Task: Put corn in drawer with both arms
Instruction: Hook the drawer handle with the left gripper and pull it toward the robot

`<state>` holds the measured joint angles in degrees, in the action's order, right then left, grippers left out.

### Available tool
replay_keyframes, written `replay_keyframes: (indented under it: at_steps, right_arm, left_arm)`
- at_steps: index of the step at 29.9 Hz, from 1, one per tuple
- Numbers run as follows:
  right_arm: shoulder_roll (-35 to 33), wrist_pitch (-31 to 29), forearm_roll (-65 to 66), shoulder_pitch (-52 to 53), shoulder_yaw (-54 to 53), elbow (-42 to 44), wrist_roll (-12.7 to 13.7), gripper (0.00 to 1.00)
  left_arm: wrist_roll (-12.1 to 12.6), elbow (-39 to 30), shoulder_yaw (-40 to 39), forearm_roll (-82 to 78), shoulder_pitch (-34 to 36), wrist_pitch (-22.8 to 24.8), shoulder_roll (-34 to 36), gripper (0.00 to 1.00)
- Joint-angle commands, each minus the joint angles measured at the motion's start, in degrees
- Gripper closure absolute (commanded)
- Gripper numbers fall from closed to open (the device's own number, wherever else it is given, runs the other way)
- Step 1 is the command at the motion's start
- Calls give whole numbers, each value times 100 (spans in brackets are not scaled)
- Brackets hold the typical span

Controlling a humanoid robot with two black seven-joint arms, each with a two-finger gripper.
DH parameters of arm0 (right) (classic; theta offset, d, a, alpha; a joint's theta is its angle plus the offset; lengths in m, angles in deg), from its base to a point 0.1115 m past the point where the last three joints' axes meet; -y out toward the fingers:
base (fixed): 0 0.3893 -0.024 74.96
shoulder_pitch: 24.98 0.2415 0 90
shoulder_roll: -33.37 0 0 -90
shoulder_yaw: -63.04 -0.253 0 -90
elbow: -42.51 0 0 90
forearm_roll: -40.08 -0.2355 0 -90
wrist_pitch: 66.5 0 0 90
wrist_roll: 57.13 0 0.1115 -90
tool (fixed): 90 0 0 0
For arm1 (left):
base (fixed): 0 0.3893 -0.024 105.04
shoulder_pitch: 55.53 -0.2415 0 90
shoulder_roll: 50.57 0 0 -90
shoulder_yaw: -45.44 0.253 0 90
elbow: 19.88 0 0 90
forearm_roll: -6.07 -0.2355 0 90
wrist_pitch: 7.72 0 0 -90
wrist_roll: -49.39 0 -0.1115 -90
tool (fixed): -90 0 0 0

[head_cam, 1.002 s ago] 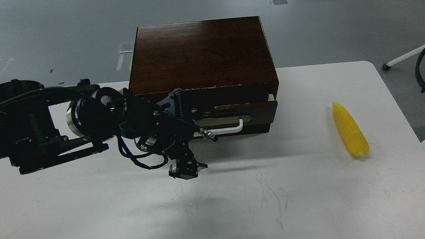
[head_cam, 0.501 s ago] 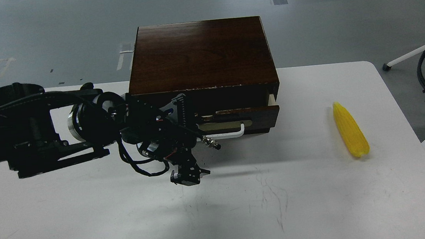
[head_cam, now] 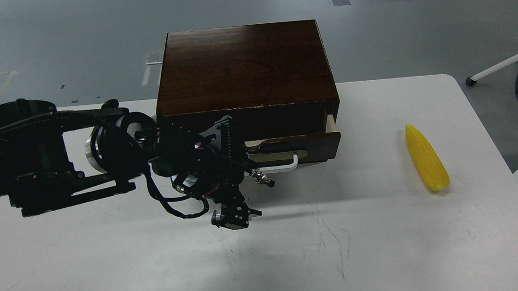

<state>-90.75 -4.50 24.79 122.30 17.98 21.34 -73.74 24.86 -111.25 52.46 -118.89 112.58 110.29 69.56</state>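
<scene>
Bright yellow tapered corn (head_cam: 426,158) lying on white table (head_cam: 110,271), left arm's fingers (head_cam: 234,215) too dark to read

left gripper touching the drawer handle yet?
Cannot tell. In the head view the left gripper shows below the white handle of the drawer, but the wrist hides the handle's left end, and one view gives no depth.

The left gripper (head_cam: 235,217) is seen before the slightly opened drawer (head_cam: 294,143); the corn (head_cam: 426,157) is laid well apart on the tabletop (head_cam: 343,250).
</scene>
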Motion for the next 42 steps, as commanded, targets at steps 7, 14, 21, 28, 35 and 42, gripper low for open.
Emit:
replay_keyframes:
  at_steps: [7,14,21,28,35,42]
  right_arm:
    - [-7,0,0,11,-2,0,0,0]
    - [-25,0,0,11,-2,0,0,0]
    - [-33,0,0,11,-2,0,9,0]
    - [-33,0,0,11,-2,0,0,0]
    - [-33,0,0,11,-2,0,0,0]
    - [-33,0,0,11,-2,0,0,0]
  left_arm:
    - [1,-100,19,-4,3,-1,19,7]
    - [1,-126,19,-4,3,-1,45,7]
    - [1,-223,19,-4,3,-1,54,7]
    - [1,-267,19,-4,-14,-1,54,6]
    - [1,-329,27,-4,-14,-1,89,6]
    - [1,-329,150,-4,-58,-1,177,6]
